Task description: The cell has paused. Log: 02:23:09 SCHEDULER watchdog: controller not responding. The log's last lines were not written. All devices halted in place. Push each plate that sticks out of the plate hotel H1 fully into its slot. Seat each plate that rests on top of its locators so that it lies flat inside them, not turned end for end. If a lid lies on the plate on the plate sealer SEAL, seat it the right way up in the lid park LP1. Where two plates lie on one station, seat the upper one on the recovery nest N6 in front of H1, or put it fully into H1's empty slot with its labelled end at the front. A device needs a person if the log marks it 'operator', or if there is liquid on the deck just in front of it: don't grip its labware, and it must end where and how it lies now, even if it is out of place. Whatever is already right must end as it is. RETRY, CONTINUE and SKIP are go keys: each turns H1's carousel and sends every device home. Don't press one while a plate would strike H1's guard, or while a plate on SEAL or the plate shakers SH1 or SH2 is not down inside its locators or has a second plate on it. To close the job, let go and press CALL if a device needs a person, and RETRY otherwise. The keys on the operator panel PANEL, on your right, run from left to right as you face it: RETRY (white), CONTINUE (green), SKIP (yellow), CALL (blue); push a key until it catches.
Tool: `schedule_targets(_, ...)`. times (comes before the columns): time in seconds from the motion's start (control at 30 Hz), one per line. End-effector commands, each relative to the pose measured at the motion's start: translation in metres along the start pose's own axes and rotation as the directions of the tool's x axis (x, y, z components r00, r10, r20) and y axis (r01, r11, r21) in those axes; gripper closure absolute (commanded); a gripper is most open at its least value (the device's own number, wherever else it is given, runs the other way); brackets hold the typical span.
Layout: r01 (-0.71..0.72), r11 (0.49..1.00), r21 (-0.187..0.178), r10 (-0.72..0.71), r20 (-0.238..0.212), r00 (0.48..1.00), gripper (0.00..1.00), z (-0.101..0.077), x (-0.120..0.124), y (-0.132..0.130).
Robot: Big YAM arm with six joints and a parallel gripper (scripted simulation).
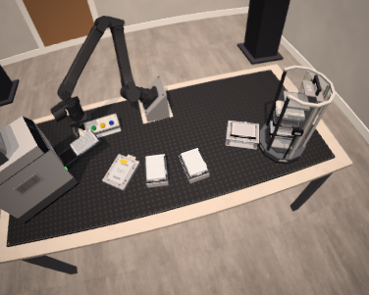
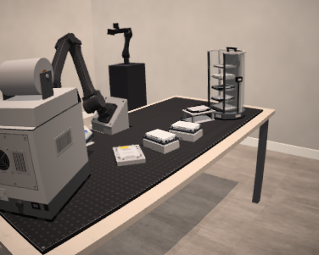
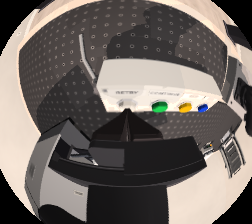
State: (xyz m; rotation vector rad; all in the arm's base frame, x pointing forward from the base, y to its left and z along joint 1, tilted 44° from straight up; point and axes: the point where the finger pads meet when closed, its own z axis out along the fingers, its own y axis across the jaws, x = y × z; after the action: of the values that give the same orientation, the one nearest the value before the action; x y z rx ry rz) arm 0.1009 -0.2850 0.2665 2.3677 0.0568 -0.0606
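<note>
I have the tool [image 3: 127,121] with its fingers brought fully together on nothing, poised right at the operator panel PANEL [image 1: 103,124], its tip lined up with the white RETRY key [image 3: 127,103] at the left end of the key row. From the wrist view, green CONTINUE [image 3: 159,105], yellow SKIP [image 3: 185,106] and blue CALL [image 3: 202,107] run off to the right of that tip. So I judge this to be the closing step: pressing a go key. Farther from PANEL, the plate hotel H1 [image 1: 326,102] stands at the far end of the desk [image 1: 242,210] with the recovery nest N6 [image 1: 242,134] just in front of it carrying a plate; the lid park LP1 [image 1: 121,172] and the two shakers [image 1: 156,171] sit between N6 and PANEL, and the sealer SEAL [image 1: 26,175] is just beside PANEL. I can see from here no plate protruding from H1, nor any liquid on the desk. Next, I'd ease the closed tip straight into RETRY until it catches, keeping clear of CONTINUE next to it.
</note>
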Motion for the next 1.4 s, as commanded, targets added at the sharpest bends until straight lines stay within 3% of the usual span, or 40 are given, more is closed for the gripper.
schedule_targets(0.0,0.006,1.0,0.002,-0.006,0.006,1.0,1.0,0.005,-0.001,0.0)
schedule_targets(1.37,0.006,1.0,0.004,-0.006,0.01,1.0,1.0,0.017,-0.002,-0.002)
